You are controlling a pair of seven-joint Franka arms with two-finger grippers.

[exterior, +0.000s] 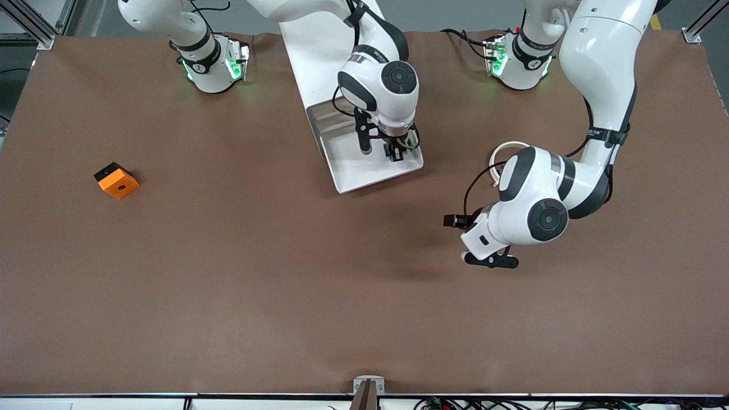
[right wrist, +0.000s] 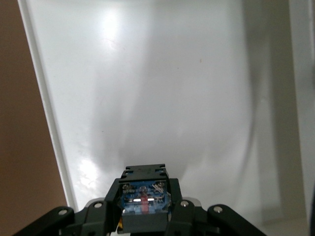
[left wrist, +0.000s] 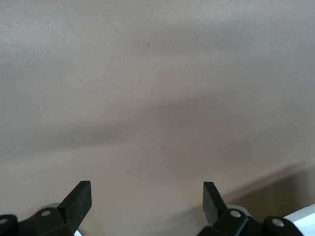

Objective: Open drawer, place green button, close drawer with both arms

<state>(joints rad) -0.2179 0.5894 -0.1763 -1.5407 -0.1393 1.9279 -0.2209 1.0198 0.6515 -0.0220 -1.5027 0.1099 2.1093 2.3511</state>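
Place step: right gripper (exterior: 394, 152) pinched button (right wrist: 142, 195) over open drawer (exterior: 364, 173). Left gripper (left wrist: 147, 204) spread, waited over bare worktop (exterior: 285, 273). Next: lower, release.

1. The open drawer (exterior: 370, 165) is occupied by the right gripper (exterior: 393, 152) holding the button (right wrist: 143, 196).
2. Brown surface (exterior: 285, 256) lies bare around the orange block (exterior: 117, 180).

Brown table (exterior: 228, 273), grey floor (exterior: 11, 62)
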